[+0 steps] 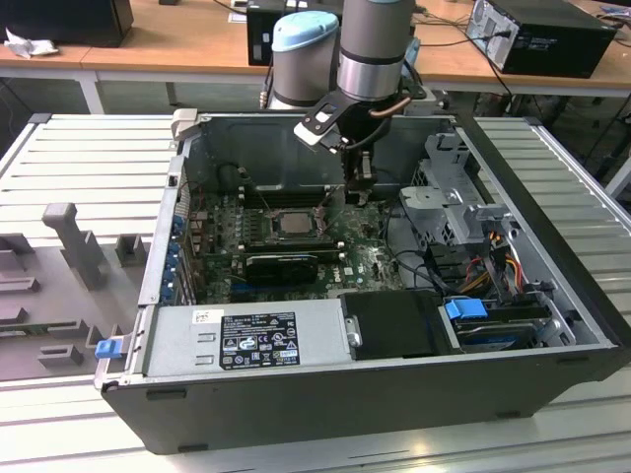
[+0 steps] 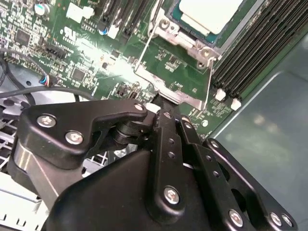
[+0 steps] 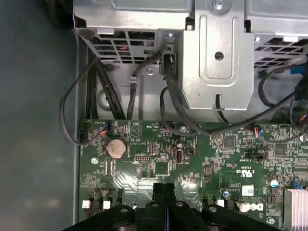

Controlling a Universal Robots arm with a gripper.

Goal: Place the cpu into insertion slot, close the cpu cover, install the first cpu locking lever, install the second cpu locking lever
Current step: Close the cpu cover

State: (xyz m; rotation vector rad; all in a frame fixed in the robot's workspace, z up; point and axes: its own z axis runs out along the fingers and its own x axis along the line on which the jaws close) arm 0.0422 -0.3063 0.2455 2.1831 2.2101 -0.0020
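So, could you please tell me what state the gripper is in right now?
Gripper: closed, fingertips at the edge of the open cpu cover; it is not pinching the cover.

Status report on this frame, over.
The gripper shut, tips at the cpu cover edge; cover open beside the insertion slot; the cpu seated in it.
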